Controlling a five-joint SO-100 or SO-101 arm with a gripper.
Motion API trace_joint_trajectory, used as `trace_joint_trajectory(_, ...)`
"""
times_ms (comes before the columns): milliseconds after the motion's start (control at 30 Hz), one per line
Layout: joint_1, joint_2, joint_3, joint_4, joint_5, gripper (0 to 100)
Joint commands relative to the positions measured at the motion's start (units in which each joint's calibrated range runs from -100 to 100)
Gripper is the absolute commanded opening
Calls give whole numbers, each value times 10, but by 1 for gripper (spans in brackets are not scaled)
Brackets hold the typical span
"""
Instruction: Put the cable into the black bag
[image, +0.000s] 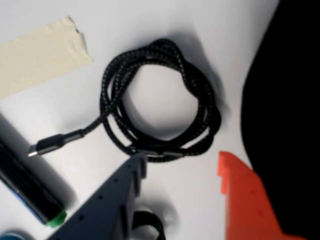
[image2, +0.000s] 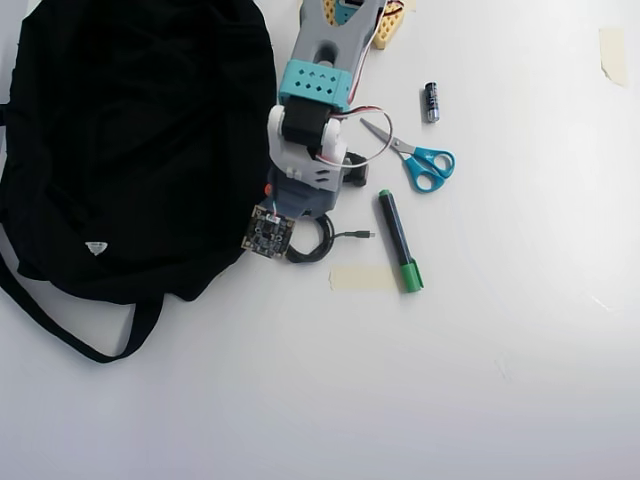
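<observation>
Black braided cord, the cable (image: 159, 107) lies wound in a loose coil flat on the white worktop (image2: 500, 380), its short free end running out to the left in the wrist view and ending in a small metal plug. In the overhead view the coil (image2: 318, 240) is mostly hidden under the arm, with only its right arc and the plug end showing.

The tool (image: 182, 167) hangs directly over the coil's near edge, released: its dark finger and its orange finger stand well apart and hold nothing, the coil lying beyond the gap between them.

The bag (image2: 130, 140) spreads wide on the left of the overhead view, its edge close beside the cable, its strap looping out over the worktop at the lower left.

In the overhead view a strip of tape (image2: 363, 279) lies just below the cable. A marker (image2: 399, 240) with a green cap lies right of the plug. Farther off lie blue-handled scissors (image2: 418, 162) and a small battery (image2: 431, 102).
</observation>
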Motion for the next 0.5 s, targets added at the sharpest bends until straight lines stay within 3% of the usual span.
trace_joint_trajectory(0, 6, 9, -43, -4, -2, 23)
trace_joint_trajectory(467, 6, 58, -52, -16, -3, 25)
